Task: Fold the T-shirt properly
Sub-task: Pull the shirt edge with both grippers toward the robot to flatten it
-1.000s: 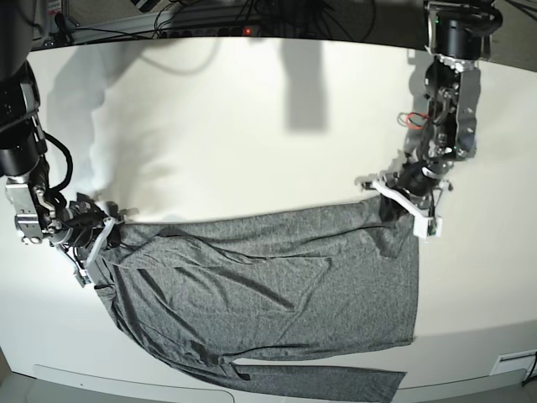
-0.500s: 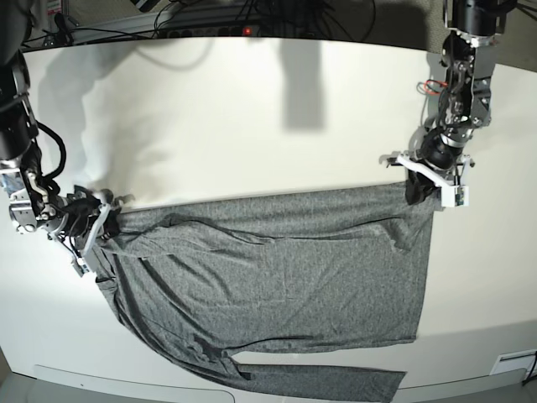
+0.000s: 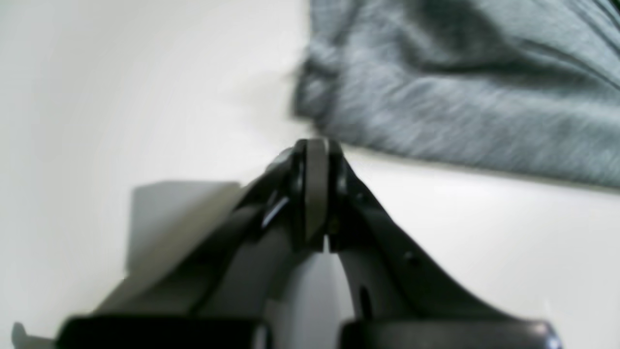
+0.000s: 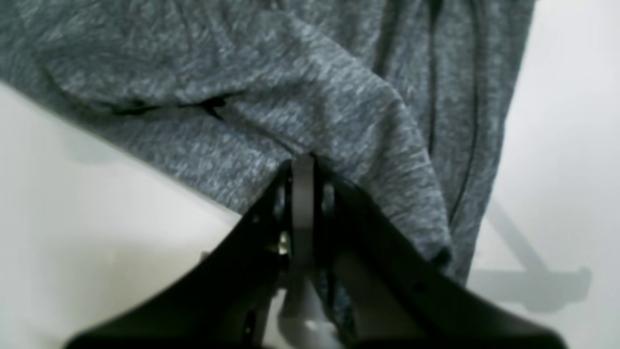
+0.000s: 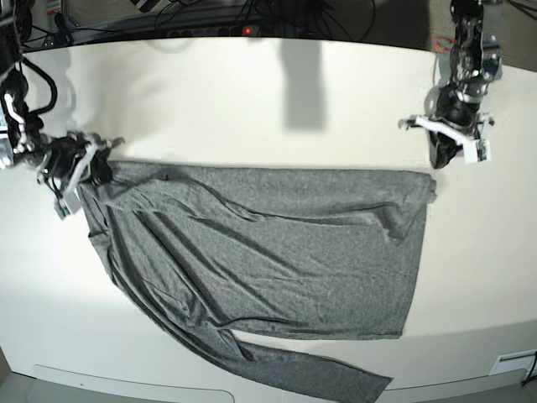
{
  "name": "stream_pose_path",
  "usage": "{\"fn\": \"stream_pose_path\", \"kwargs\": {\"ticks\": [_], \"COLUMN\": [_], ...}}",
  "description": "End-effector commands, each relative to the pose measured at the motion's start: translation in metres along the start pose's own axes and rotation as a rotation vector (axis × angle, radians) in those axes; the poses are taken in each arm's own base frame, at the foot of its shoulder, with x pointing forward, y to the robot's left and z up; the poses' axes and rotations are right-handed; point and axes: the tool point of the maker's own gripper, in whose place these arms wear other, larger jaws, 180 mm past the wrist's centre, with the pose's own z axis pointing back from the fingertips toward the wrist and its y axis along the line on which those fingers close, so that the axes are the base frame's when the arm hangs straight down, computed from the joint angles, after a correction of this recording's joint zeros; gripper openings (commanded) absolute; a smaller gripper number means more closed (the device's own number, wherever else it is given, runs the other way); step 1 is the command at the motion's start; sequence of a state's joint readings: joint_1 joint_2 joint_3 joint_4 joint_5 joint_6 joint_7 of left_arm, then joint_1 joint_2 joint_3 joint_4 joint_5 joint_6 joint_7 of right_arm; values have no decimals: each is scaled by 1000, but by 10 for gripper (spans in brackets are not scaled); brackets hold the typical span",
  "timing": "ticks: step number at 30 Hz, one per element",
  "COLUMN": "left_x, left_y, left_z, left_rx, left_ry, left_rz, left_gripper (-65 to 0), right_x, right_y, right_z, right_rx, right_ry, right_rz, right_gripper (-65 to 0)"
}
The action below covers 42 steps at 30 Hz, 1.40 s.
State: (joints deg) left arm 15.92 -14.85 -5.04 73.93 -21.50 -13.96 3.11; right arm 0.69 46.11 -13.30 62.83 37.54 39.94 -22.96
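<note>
A pale, matte table (image 5: 252, 92) runs wide beneath me, with cables and dark gear along its far edge. My left gripper (image 3: 316, 160) has its jaws pressed flat together with nothing between them, and it hangs just beside the corner of the T-shirt (image 5: 268, 252) without touching it; in the base view it sits off the cloth's far corner on that view's right. My right gripper (image 4: 302, 167) is clamped on a bunched fold of the grey knit at the opposite far corner, which holds that edge taut. The shirt lies spread across the table's middle, far edge nearly straight, wrinkles fanning from my right grip, one long sleeve trailing toward the near edge. I judge this a spreading step, the folding not yet begun.
</note>
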Motion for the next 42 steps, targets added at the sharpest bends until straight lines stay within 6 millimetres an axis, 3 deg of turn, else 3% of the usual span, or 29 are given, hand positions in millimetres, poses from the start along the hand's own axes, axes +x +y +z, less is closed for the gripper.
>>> {"fn": "stream_pose_path", "kwargs": {"ticks": [1,5,9,16,19,22,25,30,33,37,42], "left_x": [-40,-25,30,99,109,102,85,31,9,-24,-63], "left_y": [14,3,-26,-81,-105,-122,-123,-85,-66,-47,-45], "left_z": [17,41,46,7,-11,-30,-51,-75,-64,-35,7], "left_rx": [50,-17,-111,-220,-249,-263,-251,-126,-98,-82,-89], "left_ry": [166,105,-58,-191,-152,-82,0,253,314,339,371], "left_rz": [-25,-42,-28,0,-55,-118,-133,-156,-176,-186,-189], "left_gripper": [-650,-650,-650,-650,-650,-650,-650,-650,-650,-650,-650], "right_x": [-33,-47,-37,-31,-32,-32,-35,-39,-39,-44,-41], "right_y": [-6,7,5,1,1,1,1,0,1,6,33], "right_z": [9,23,31,32,33,33,33,33,33,35,38], "right_rx": [-29,-28,-47,-55,-56,-56,-56,-58,-57,-73,-61], "right_ry": [134,124,81,65,67,71,88,108,108,127,110], "right_rz": [36,47,55,56,56,55,55,55,55,147,244], "right_gripper": [-650,-650,-650,-650,-650,-650,-650,-650,-650,-650,-650]}}
